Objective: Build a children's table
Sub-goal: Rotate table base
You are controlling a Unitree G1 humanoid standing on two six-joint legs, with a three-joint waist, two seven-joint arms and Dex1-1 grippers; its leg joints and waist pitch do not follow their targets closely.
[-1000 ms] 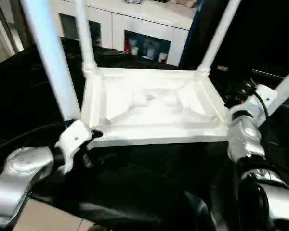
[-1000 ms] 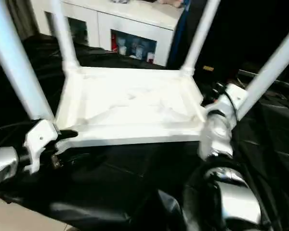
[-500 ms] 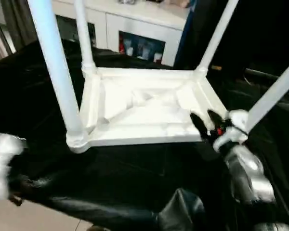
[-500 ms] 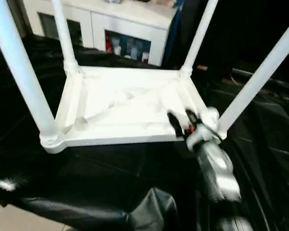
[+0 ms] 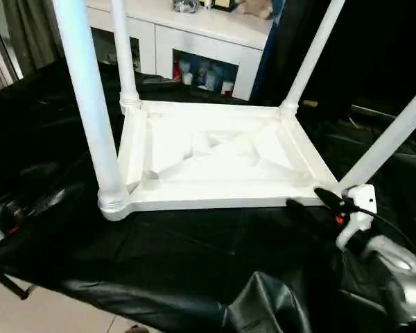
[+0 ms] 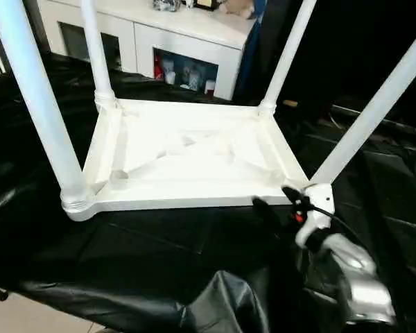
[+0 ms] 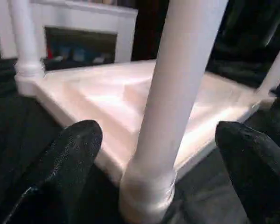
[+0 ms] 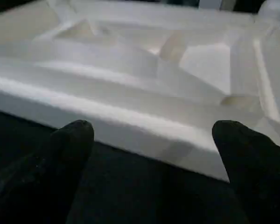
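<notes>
Right hand point(image 5: 312, 199) at table point(image 5: 215, 156) edge

All four legs of the children's table point(image 5: 215, 156) run out past the edges of our head views, so we cannot see their free ends. The near right leg point(image 5: 388, 142) meets its corner socket behind the right tool point(image 5: 312, 201), and that joint is hidden from us. In the left wrist view the near left leg point(image 7: 177, 93) is cut off above. Small items behind the cabinet point(image 5: 208, 41) glass are too small for us to identify, as are the things on its top.
</notes>
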